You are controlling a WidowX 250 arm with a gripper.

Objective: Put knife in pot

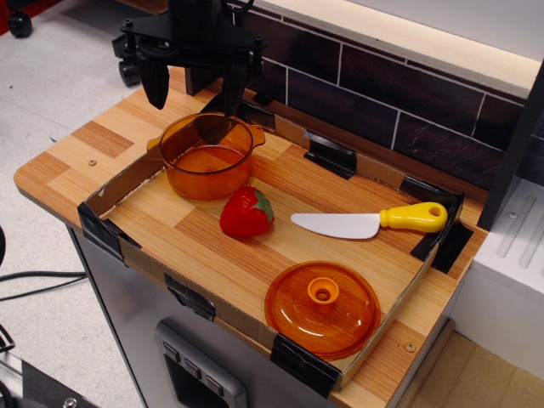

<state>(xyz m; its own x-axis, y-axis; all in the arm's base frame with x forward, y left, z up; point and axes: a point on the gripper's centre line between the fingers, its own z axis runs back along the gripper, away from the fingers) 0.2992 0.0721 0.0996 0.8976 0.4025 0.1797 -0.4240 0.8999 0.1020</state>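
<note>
Wooden counter (76, 157) with a low cardboard-walled tray (110, 191), corners taped black.

Far left, rear: gripper (195, 89) hangs above the back rim of the pot, fingers (155, 83) spread wide apart, nothing between them.

Pot (206, 155): translucent orange, upright, in the tray's back-left corner, nothing visible inside it.

Strawberry (246, 212): red with green leaves, just in front and to the right of the pot, close to it; contact cannot be judged.

Lid (322, 308): orange, domed, knob up, at the front edge of the tray.

Knife (370, 223): lies flat on the tray floor, right of the strawberry, white blade pointing left, yellow handle toward the right wall. Well apart from the pot and the gripper.

Dark tiled wall (374, 93) runs behind the counter.
</note>
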